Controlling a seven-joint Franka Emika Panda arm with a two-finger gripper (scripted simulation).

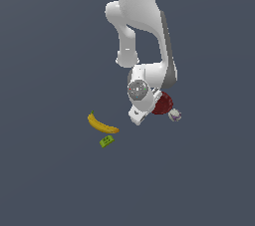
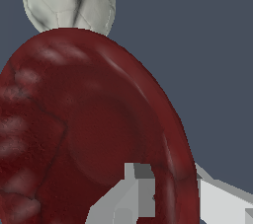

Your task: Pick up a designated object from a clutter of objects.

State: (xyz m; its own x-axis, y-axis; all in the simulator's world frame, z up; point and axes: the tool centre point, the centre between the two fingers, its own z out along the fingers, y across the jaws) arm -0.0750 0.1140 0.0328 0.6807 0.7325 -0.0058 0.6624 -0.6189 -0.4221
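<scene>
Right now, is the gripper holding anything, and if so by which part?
The gripper has one finger inside and one outside the fluted rim of the dark red bowl. The fingers straddle the rim; whether they have closed on it cannot be told.

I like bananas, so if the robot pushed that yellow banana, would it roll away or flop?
The banana is curved and lies flat, so it would probably slide or spin rather than roll. It looks like one solid piece, so probably stiff, not floppy. It is small beside the arm, so likely light.
</scene>
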